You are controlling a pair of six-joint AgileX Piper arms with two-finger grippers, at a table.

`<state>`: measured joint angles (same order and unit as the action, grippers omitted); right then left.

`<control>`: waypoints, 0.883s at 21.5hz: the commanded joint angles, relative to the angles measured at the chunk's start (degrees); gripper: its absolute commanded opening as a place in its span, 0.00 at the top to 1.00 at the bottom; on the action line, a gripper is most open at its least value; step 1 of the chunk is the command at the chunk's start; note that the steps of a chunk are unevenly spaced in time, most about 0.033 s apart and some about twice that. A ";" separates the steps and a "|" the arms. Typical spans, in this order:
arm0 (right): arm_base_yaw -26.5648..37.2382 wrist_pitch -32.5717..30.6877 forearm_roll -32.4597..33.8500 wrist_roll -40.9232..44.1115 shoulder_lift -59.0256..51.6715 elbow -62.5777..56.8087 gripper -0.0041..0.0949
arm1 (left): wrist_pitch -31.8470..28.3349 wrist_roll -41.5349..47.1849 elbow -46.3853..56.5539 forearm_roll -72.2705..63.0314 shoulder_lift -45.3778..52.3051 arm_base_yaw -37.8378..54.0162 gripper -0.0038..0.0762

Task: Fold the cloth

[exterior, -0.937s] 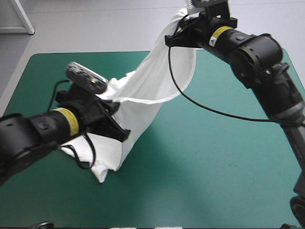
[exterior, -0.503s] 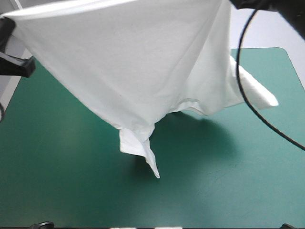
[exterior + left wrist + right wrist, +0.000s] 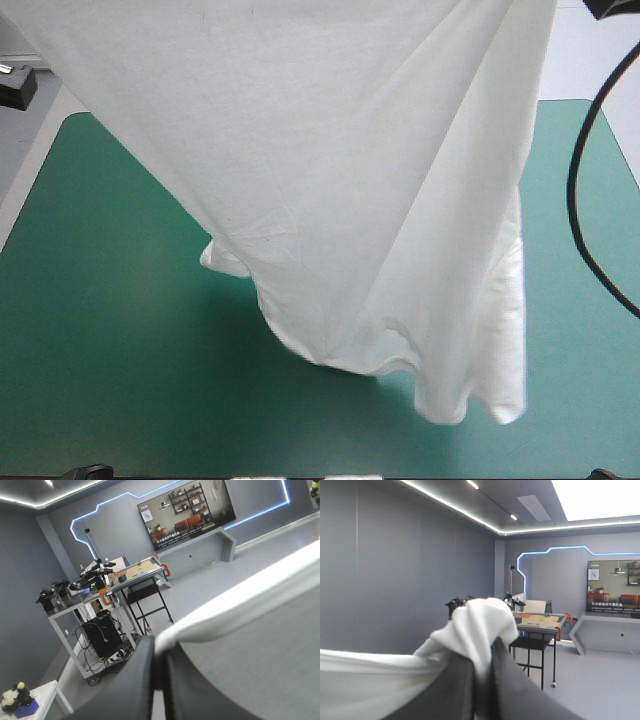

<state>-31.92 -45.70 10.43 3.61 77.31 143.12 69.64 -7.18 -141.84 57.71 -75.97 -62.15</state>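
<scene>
The white T-shirt point(image 3: 330, 180) hangs lifted and stretched wide between both arms, covering most of the high view. Its lower edge point(image 3: 460, 400) dangles near the teal-green table point(image 3: 100, 320) toward the front right; I cannot tell if it touches. In the left wrist view my left gripper point(image 3: 159, 652) is shut on a taut edge of the T-shirt point(image 3: 240, 605), which runs away from the fingers. My right gripper point(image 3: 482, 665) is shut on a bunched corner of the T-shirt point(image 3: 475, 625). Both grippers are raised and lie outside the high view.
Teal-green cover shows to the left point(image 3: 90, 250) and along the right edge point(image 3: 580, 200) of the hanging shirt. Both wrist views look level into the room.
The T-shirt has been pulled higher and wider, now filling more of the high view. Its hanging lower part has swung from the table's middle toward the front right.
</scene>
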 commanded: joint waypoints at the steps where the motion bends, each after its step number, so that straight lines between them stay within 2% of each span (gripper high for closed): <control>1: 0.22 1.94 3.07 -2.24 0.01 1.03 0.97 | -3.20 -0.44 0.79 3.07 -0.29 -0.09 0.96; 5: 0.22 -4.30 14.54 1.65 5.27 1.03 0.97 | -4.47 -0.06 4.40 1.93 -2.82 -0.09 0.96; 7: 0.22 -7.18 18.96 3.33 9.19 1.03 0.97 | -5.99 0.24 7.35 -0.52 -5.35 3.62 0.96; 8: 0.22 -8.36 19.85 3.42 12.02 1.03 0.97 | -7.39 0.25 8.88 -8.39 -7.25 9.29 0.96; 11: 2.59 -9.76 17.99 3.99 19.33 1.03 0.97 | -12.84 -3.14 13.85 -35.97 -13.30 29.49 0.96; 13: 7.25 -8.47 13.01 4.26 23.66 1.03 0.97 | -18.26 -6.64 15.88 -50.13 -17.27 40.02 0.96; 15: 11.90 -3.30 9.39 4.14 28.53 1.03 0.97 | -23.37 -8.34 15.88 -55.26 -21.85 45.73 0.96; 19: 16.17 1.91 8.28 3.87 34.83 1.03 0.97 | -29.96 -8.07 15.88 -54.88 -27.63 50.73 0.96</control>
<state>-18.56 -52.05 18.14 7.65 111.75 142.87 48.78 -15.34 -124.40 4.04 -103.36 -14.38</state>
